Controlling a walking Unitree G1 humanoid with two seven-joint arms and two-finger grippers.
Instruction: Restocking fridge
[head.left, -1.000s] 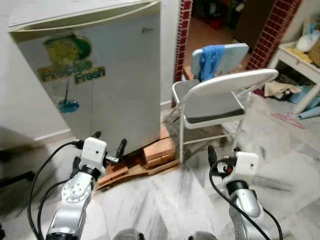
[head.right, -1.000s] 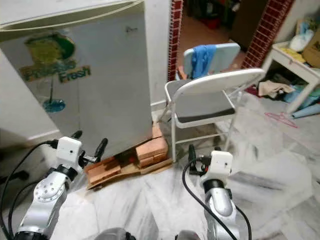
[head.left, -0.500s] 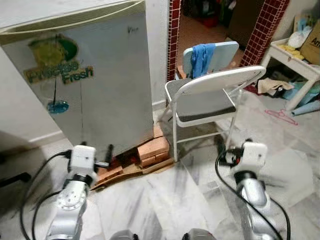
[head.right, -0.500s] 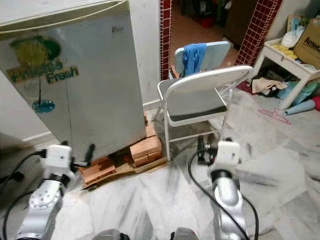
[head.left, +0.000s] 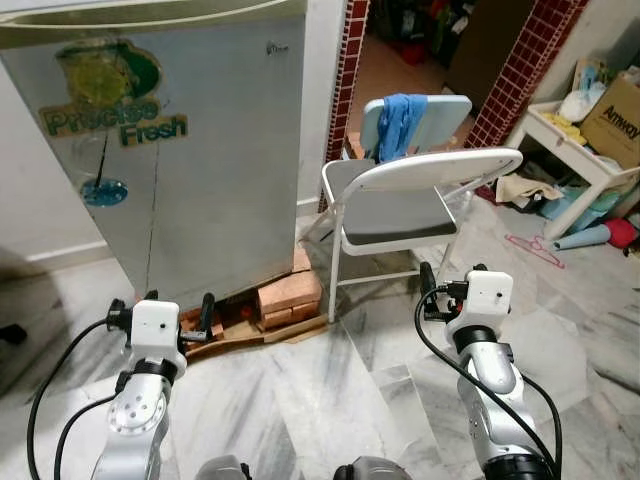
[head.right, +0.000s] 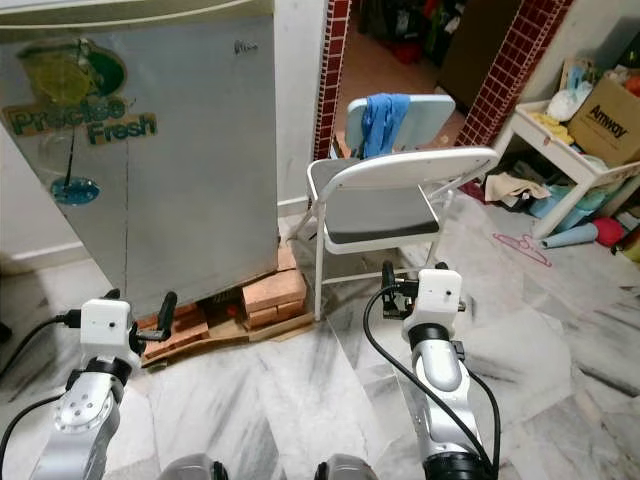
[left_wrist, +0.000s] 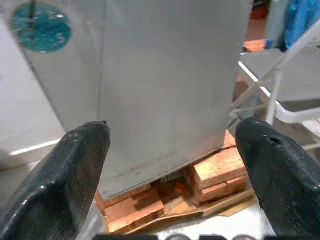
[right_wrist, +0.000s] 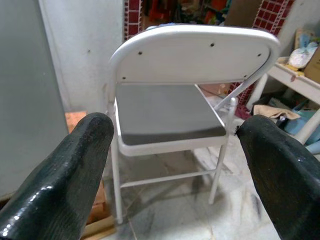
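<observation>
Your fridge (head.left: 190, 150) stands shut on bricks (head.left: 285, 297), ahead and left; no stock is in sight, so the frames fit either a start or a finished restock. A chair (head.left: 405, 205) stands just right of it. Left pincer (left_wrist: 175, 160) faces its door, spread wide, empty. Right pincer (right_wrist: 175, 165), equally wide and empty, faces the chair.

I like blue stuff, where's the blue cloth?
The blue cloth hangs over the back of the far chair, behind the white folding chair, right of the fridge.

fridge (head.left: 200, 180) door sticker — "Precise Fresh" | cardboard box (head.left: 612, 108) — "Amway"
</observation>
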